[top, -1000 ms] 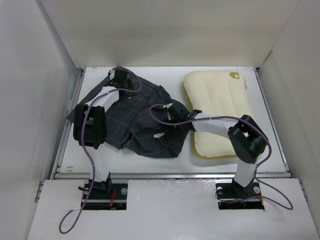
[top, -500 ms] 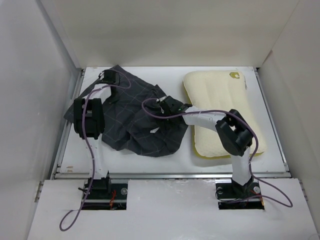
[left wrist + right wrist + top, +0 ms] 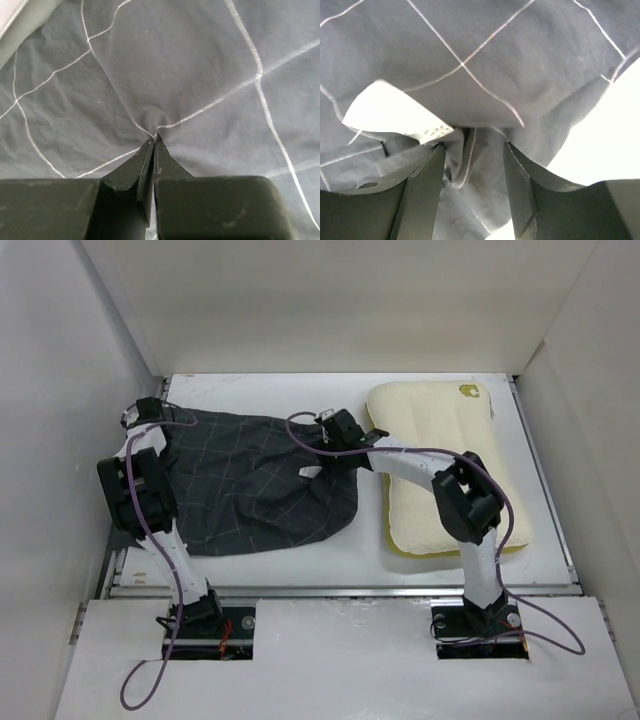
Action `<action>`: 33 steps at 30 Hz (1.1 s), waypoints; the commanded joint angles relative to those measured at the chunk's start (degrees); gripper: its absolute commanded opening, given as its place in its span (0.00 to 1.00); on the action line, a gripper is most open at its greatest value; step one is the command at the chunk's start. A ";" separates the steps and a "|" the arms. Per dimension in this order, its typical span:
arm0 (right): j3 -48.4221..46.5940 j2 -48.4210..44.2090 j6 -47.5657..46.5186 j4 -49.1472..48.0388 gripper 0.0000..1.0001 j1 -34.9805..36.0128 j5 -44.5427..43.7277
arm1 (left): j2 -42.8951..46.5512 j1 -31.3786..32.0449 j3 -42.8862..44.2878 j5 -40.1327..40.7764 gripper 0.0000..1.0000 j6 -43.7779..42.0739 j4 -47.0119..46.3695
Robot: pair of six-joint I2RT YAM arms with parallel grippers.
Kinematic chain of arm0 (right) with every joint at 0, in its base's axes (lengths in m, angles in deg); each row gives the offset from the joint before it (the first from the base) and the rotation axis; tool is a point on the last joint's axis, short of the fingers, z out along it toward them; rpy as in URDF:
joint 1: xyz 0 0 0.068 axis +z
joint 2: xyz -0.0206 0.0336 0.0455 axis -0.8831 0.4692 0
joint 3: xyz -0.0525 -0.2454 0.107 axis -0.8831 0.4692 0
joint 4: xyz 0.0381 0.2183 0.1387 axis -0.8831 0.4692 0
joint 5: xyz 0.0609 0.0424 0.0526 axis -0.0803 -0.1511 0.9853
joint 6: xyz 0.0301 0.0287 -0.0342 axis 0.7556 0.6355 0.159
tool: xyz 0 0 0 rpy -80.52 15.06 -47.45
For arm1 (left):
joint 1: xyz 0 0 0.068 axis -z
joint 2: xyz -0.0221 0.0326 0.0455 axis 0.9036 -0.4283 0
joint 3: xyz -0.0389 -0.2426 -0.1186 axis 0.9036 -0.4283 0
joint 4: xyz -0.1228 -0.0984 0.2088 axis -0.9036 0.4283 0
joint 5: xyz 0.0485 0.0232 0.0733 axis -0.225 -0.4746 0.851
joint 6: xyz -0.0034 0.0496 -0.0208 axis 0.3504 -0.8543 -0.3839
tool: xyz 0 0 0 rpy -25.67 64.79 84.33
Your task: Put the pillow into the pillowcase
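Observation:
The dark checked pillowcase [image 3: 250, 490] lies spread over the left half of the table. Beside it on the right rests the cream-yellow pillow [image 3: 440, 450], a yellow tag at its far corner. My left gripper [image 3: 137, 415] is on the pillowcase's left part; the left wrist view shows it [image 3: 154, 140] shut, pinching a pucker of the cloth [image 3: 190, 75]. At the case's far right edge is my right gripper [image 3: 333, 428]. Its jaws [image 3: 472, 147] stand apart with loose folds of the pillowcase [image 3: 485, 60] between them, next to a white care label [image 3: 390, 112].
White walls [image 3: 60, 440] close in the table [image 3: 270, 385] on the left, back and right. A metal rail [image 3: 340, 590] runs along the near edge, in front of both arm bases. The right arm reaches over the pillow's near left part.
My left gripper shut on the pillowcase's left part and pulled it left, spreading the crumpled case flatter. The right gripper moved farther back along the case's edge and its jaws narrowed.

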 commanded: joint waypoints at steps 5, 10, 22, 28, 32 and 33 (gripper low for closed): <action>9.60 -15.41 -0.30 -2.29 0.37 0.27 3.30 | 12.31 1.79 1.65 -10.71 0.06 -0.77 -2.32; 19.80 -22.20 -1.70 -6.42 0.69 1.83 9.37 | 18.65 6.43 2.18 -22.94 0.43 -4.46 -6.89; 3.91 -4.30 -2.06 -5.29 0.77 6.51 -0.72 | 23.22 22.78 -6.78 -28.06 1.00 -7.46 -9.45; 6.07 -3.83 3.92 -5.82 0.04 6.51 -4.42 | 23.22 27.10 -7.32 -25.16 1.00 -7.46 -8.31; 18.53 -14.63 6.30 -10.47 0.00 6.51 -2.41 | 23.22 29.64 -7.84 -23.93 1.00 -7.98 -8.31; 20.93 -19.00 7.86 -10.47 0.00 6.51 -1.79 | 23.22 30.34 -7.84 -23.06 1.00 -7.98 -8.31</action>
